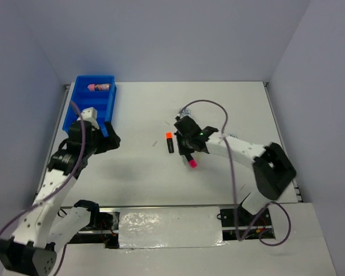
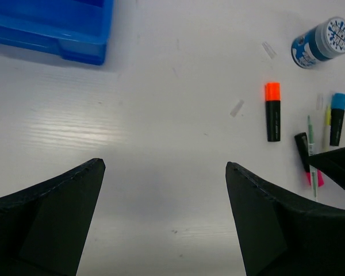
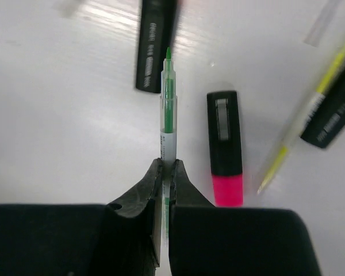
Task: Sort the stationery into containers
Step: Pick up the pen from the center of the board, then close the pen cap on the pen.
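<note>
My right gripper (image 3: pixel 168 167) is shut on a thin green pen (image 3: pixel 168 103), which points away from the jaws just over the table. Beside it lie a pink-capped marker (image 3: pixel 224 146), a black marker body (image 3: pixel 155 46) and a thin yellow pen (image 3: pixel 310 109). From above, the right gripper (image 1: pixel 190 146) sits just right of the orange-capped marker (image 1: pixel 169 142), with the pink cap of the other marker (image 1: pixel 192 163) just below it. The blue tray (image 1: pixel 92 106) stands at the far left with a pink cylinder (image 1: pixel 98 87) in its far compartment. My left gripper (image 2: pixel 164 167) hangs open and empty near the tray's corner (image 2: pixel 52 26).
The left wrist view also shows a blue-capped marker (image 2: pixel 337 118) and a round blue jar (image 2: pixel 322 43) to the right, with small clear scraps (image 2: pixel 236 108) on the white table. Grey walls close in the table on three sides.
</note>
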Tool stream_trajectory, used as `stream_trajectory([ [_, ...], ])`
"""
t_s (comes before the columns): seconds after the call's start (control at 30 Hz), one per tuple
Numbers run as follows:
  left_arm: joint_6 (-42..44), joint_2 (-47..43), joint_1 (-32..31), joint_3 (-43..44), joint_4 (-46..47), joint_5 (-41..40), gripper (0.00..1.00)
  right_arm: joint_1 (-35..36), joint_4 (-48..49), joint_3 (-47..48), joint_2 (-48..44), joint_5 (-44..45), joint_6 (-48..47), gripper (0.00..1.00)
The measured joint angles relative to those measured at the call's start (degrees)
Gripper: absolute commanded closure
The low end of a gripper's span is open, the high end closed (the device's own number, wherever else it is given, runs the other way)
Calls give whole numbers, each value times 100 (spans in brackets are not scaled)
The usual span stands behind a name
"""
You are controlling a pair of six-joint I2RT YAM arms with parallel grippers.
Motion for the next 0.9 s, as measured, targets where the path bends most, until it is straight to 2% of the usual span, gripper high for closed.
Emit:
stream_trajectory([
  [0.07, -201, 544, -330, -11, 278, 76, 1, 15, -11, -249, -835, -46, 66, 100],
  [0.17, -455, 1606, -1167, 55, 627, -57, 1, 26, 7, -391, -2135, -81, 107, 100],
  [0.3, -551, 3217, -1908, 623, 831, -63, 3, 35, -59, -428, -3405, 28, 111, 100],
  [0.47, -157, 4979, -1978, 1950, 973, -11, 11, 35, -413, -861, -4352, 223, 114, 100],
  [0.6, 247, 5812, -1971, 2761, 931, 24, 28, 35, -793, -1132, -4865, 234, 111, 100],
  [0.67, 413, 6028, -1971, 2970, 890, 55, 33, 35, -883, -1178, -5021, 232, 109, 100],
  [0.9, 717, 6304, -1971, 3097, 643, 262, 39, 35, -929, -1259, -5121, 195, 83, 100],
])
